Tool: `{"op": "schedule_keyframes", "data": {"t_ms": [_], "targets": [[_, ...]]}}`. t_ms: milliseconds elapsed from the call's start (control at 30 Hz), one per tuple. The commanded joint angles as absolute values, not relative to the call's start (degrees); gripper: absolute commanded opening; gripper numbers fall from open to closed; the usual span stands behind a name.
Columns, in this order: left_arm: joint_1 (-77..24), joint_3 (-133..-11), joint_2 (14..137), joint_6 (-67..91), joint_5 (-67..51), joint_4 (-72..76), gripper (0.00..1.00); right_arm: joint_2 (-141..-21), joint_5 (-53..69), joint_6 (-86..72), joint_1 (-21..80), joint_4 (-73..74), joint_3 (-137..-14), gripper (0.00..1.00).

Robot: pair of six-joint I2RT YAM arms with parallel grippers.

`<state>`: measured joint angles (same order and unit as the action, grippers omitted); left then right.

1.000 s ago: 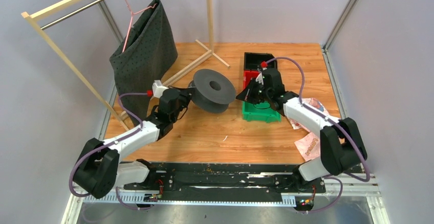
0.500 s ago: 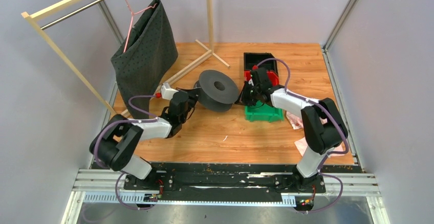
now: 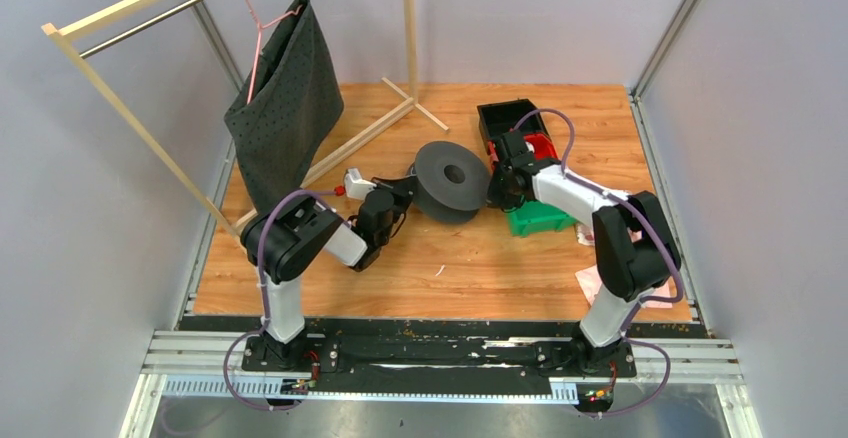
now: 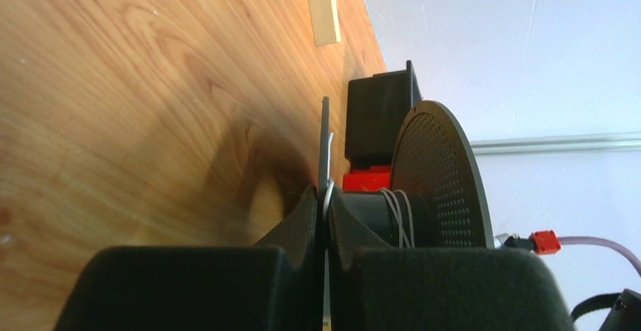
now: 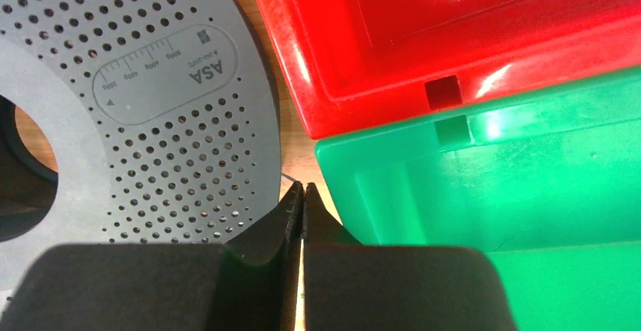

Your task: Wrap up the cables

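Cables [image 4: 397, 214] sit as a few pale turns wound round the hub of a dark grey spool [image 3: 452, 180], which stands tilted on its edge near the middle of the wooden surface [image 3: 450, 258], between the two arms. The left end effector [image 4: 326, 195] is pinched narrow on the thin rim of the spool's near disc, and a pale strand curls right at its fingertips; whether the strand is also gripped cannot be told. The right end effector [image 5: 303, 189] has its fingers pressed together just beside the perforated face of the spool's other disc. A fine pale line shows near its tips, but whether anything is caught between them cannot be told. On the right of the spool a red bin [image 5: 453, 36] and a green bin [image 5: 491, 180] lie against each other, with a black bin [image 3: 505, 115] beyond them towards the far edge. At the far left a dark dotted cloth [image 3: 285, 108] hangs on a pink hanger from a wooden rack [image 3: 120, 105].
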<state>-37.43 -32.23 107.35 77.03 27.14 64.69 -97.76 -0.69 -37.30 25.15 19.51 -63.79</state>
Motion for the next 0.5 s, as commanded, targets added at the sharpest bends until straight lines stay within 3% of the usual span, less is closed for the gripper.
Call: {"op": "schedule_keyframes", "data": {"t_ms": [0, 167, 467], "targets": [[-37.78, -36.26, 110.29, 79.37, 28.85, 72.17, 0.0, -96.73, 3.04, -38.53, 25.28, 22.53, -64.71, 0.01], [-37.16, -36.39, 113.64, 85.4, 27.81, 72.29, 0.0, -93.79, 5.54, -33.58, 24.98, 13.07, -59.02, 0.01], [-36.16, -35.43, 116.29, 87.97, 19.83, 72.22, 0.0, -89.37, 14.52, -20.3, 24.91, -32.66, -36.12, 0.01]]}}
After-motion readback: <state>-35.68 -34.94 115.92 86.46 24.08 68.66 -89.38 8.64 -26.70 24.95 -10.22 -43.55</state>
